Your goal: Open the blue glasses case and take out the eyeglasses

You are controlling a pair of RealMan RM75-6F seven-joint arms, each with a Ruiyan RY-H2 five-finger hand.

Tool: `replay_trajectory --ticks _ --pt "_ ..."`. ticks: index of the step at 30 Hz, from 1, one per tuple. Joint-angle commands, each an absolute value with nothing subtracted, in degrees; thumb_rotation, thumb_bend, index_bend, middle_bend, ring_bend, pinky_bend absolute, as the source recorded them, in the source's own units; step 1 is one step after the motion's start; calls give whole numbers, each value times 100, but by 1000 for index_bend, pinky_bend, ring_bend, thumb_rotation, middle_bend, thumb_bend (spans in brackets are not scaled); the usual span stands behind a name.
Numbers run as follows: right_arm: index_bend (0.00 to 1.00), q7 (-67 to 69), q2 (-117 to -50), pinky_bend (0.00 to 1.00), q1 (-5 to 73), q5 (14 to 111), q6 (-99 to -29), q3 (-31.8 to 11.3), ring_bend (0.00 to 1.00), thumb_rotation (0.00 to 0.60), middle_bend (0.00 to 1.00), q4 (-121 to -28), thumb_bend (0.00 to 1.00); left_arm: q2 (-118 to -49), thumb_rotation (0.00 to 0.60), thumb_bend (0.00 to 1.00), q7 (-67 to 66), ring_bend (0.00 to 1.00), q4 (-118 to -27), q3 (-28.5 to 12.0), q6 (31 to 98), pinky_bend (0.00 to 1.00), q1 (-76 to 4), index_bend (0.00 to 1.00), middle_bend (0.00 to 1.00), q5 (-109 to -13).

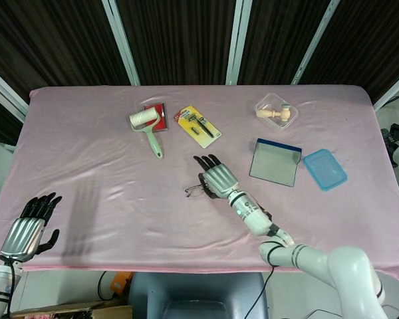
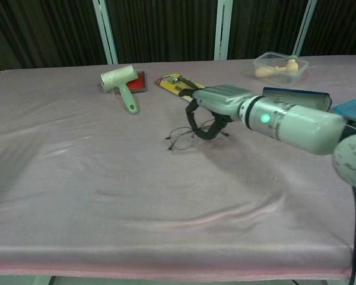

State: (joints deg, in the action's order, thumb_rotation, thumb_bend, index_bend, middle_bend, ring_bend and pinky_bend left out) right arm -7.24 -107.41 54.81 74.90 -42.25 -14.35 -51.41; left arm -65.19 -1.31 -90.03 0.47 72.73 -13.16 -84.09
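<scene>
The eyeglasses, thin dark wire frames, are near the middle of the pink table. My right hand is over their right side, fingers curled down and gripping the frame. The glasses case, a flat dark box with a blue edge, lies well to the right of that hand. My left hand hovers over the table's front left corner, fingers apart and holding nothing; the chest view does not show it.
A green lint roller on a red pad and a yellow tool card lie at the back. A clear tub with a wooden piece sits back right. A blue lid lies beside the case.
</scene>
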Motion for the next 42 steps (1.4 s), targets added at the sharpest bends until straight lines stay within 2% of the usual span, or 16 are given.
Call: replay_trajectory --ticks 1,6,8,13,16,19,22,25,27,29,32,36,38,42 --pt "707 -1179 -11275 0 5928 7085 -4002 -1787 0 600 79 -4695 578 -6499 600 422 -78 0 -8991 44 7293 32 -1309 0 0 -8428" --pt "648 -1587 -11755 0 6296 6701 -3845 -2020 0 600 80 -4139 577 -6485 600 423 -56 0 -8985 69 7258 32 -1316 0 0 -8452" --pt "583 -1658 -11848 0 6362 6587 -3798 -2070 0 600 80 -4021 577 -6482 600 423 -47 0 -8985 70 7266 32 -1312 0 0 -8459" --pt "330 -1756 -11837 0 6391 6430 -3716 -2092 0 600 69 -3994 577 -6489 600 422 -42 0 -8986 75 7241 31 -1325 0 0 -8470" --pt "289 -1732 -11664 0 6303 6430 -3799 -2067 0 600 57 -4233 577 -6498 600 422 -66 0 -8992 91 7226 31 -1334 0 0 -8499" --pt "268 -1641 -11241 0 6001 6636 -4196 -1924 0 600 52 -4856 577 -6495 600 422 -61 0 -8990 71 7324 30 -1299 0 0 -8509" --pt "212 -1767 -10363 0 5421 6886 -4681 -1578 0 600 17 -6031 550 -6487 600 423 -45 0 -8984 48 7432 30 -1255 0 0 -8511" --pt "126 -2457 -9047 0 4657 6784 -5121 -1086 0 600 0 -7675 483 -6490 600 422 -61 0 -8969 9 7545 30 -1217 0 0 -8505" --pt "38 -3022 -8135 0 4083 6695 -5652 -685 0 600 0 -8769 460 -6520 600 423 -135 0 -8959 -35 7661 30 -1171 0 0 -8471" --pt "4 -3369 -7449 0 3481 6735 -6328 -261 0 600 0 -9480 449 -6547 600 422 -205 0 -8957 -82 7775 30 -1123 0 0 -8423" --pt "0 -3327 -6912 0 2630 6873 -7240 260 0 600 0 -9813 447 -6590 600 421 -311 0 -8949 -156 7941 29 -1058 0 0 -8360" --pt "0 -1942 -6908 0 1649 6953 -8171 400 0 600 0 -9387 445 -6616 600 420 -363 0 -8928 -205 8102 20 -993 0 0 -8350" --pt "0 -1578 -6991 0 1424 7039 -8307 425 0 600 0 -8954 445 -6599 600 418 -359 0 -8949 -187 8083 20 -985 0 0 -8361" --pt "0 -1321 -6882 0 1338 7298 -8337 390 0 600 0 -8936 445 -6546 600 417 -353 0 -8987 -174 7983 20 -998 0 0 -8321"
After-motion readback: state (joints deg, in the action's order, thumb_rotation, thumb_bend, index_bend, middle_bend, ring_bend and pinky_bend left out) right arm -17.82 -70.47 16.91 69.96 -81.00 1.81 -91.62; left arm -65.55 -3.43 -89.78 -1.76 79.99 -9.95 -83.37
